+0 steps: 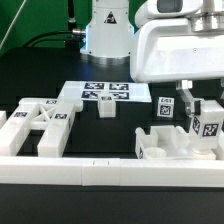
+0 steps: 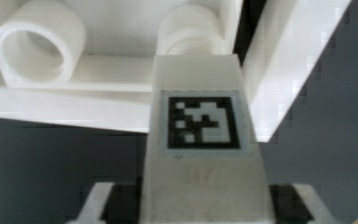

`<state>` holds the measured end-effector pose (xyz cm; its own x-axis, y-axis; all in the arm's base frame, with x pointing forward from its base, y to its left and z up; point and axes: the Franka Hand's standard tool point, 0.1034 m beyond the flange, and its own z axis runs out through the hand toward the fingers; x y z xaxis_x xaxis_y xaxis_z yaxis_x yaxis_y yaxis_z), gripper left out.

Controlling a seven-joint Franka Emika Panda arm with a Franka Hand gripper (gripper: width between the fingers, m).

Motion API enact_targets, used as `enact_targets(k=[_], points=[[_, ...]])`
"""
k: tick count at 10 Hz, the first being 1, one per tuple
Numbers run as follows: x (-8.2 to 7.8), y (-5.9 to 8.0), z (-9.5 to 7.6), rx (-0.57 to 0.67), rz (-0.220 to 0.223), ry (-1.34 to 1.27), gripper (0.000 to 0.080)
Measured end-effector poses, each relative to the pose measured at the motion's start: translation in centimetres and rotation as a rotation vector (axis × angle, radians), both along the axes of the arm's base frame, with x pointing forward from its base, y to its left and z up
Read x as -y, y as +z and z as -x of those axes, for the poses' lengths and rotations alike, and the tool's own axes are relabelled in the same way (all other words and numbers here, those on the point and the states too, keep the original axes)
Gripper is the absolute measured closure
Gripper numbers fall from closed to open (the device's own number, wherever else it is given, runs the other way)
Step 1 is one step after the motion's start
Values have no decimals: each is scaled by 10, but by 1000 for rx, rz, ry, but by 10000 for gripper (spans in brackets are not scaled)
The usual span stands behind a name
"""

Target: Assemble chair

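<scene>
White plastic chair leg (image 2: 201,120), tagged, is held pinched by the gripper (image 2: 201,198) at about three o'clock in the exterior view, close over a holed chair piece (image 2: 51,50); if tilted off the socket, jamming or slipping is risked.

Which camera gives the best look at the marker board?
The exterior view: the marker board lies flat mid-table, tags visible. The wrist view shows none of it, only a tagged white chair piece close up.
</scene>
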<state>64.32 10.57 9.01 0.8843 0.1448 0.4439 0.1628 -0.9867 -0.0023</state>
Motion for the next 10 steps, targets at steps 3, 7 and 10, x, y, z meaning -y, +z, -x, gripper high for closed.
enact_targets(k=[3, 7, 10], points=[[-2, 1, -2, 53, -2, 2, 512], [-1, 3, -3, 37, -1, 1, 167], [4, 11, -6, 15, 6, 8, 151]])
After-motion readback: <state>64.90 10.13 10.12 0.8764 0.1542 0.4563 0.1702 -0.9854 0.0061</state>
